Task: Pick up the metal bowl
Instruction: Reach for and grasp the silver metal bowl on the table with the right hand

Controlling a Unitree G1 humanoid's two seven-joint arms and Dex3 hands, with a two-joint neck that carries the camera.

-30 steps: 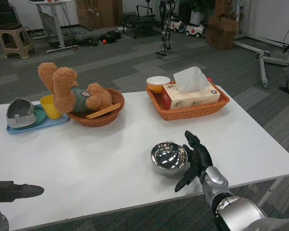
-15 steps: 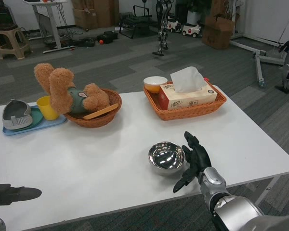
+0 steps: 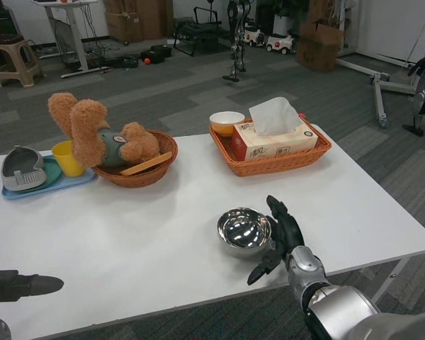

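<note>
— Although the whole picture has slid a little since a second ago, is that the things moving?
— No, the baskets, tray and bowl shift together, so it is the camera. The metal bowl (image 3: 244, 231) sits upright on the white tabletop (image 3: 149, 234) as before, near the front edge. The right robot hand (image 3: 281, 234) is still just beside the bowl's right rim, fingers spread and curving toward it. I cannot tell whether they touch the rim; nothing is gripped.

— And the left robot hand (image 3: 25, 285)?
— It stays low at the front left corner, well apart from the bowl, fingers drawn together and pointing right, holding nothing.

— What else is around?
— Behind the bowl, an orange wicker tray (image 3: 270, 157) carries a tissue box (image 3: 275, 138) and a small white-and-orange bowl (image 3: 227, 122). To the left, a round wicker basket (image 3: 143, 168) holds a brown plush toy (image 3: 99, 138) and a wooden stick (image 3: 148, 165). At far left, a blue tray (image 3: 46, 183) bears a yellow cup (image 3: 68, 157) and a grey lidded object (image 3: 23, 168). None of these is close to the bowl.

— Room to move?
— Bare tabletop lies left of and behind the bowl; the front edge runs just below it, the right edge well beyond the hand.
</note>
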